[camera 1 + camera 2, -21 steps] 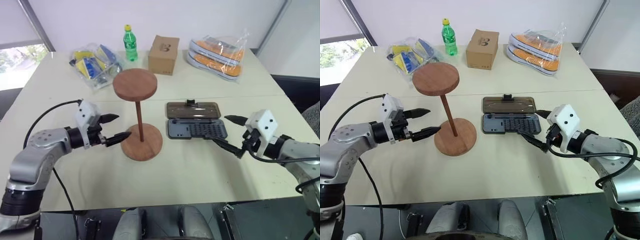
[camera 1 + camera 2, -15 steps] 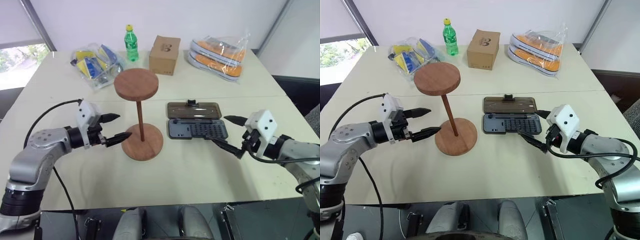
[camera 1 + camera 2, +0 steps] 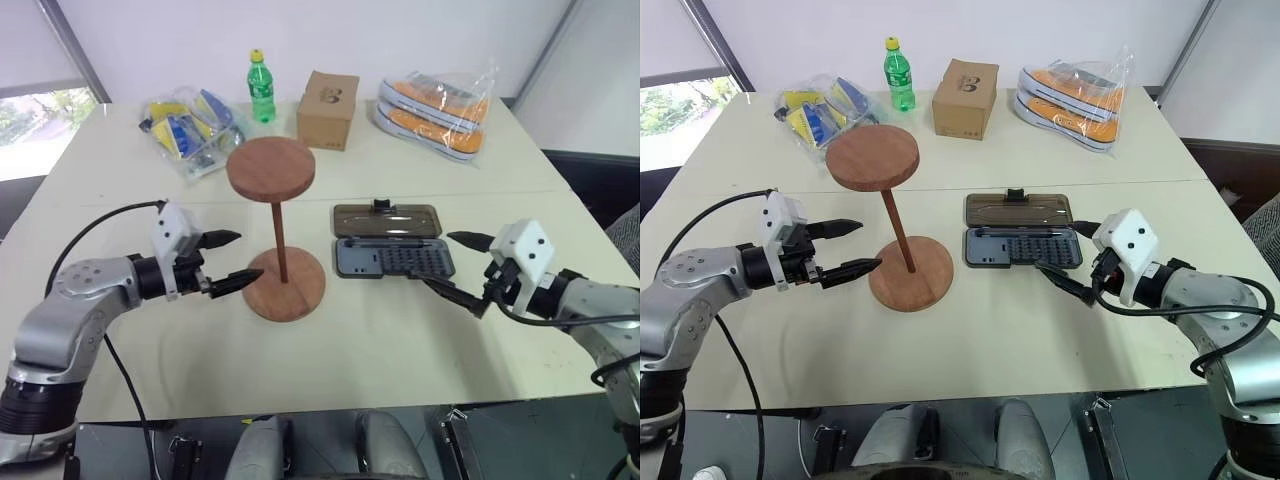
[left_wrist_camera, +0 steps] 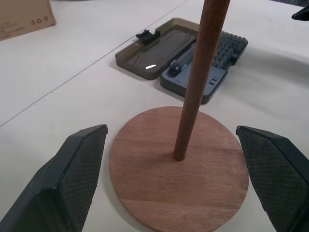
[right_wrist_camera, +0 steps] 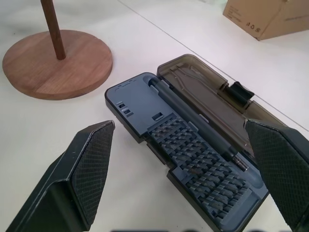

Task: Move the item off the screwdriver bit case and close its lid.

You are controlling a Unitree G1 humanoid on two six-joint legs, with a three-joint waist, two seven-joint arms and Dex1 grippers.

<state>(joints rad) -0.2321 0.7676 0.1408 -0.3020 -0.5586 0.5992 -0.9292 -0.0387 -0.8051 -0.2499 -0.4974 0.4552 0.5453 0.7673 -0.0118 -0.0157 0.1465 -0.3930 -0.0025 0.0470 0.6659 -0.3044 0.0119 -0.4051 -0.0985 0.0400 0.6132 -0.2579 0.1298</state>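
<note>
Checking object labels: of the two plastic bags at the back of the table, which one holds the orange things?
The clear bag at the back right, beside the cardboard box. The other bag, back left near the green bottle, holds blue and yellow items.

Reddish-brown stand (image 3: 276,228) (grey case (image 3: 392,260)).

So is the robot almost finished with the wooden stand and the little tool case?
About halfway. Done: the wooden stand is standing on the table beside the bit case, not on it. In hand: nothing; the left end effector is open by the stand's base and the right end effector is open next to the case. Left: the lid lies flat open and needs closing.
</note>
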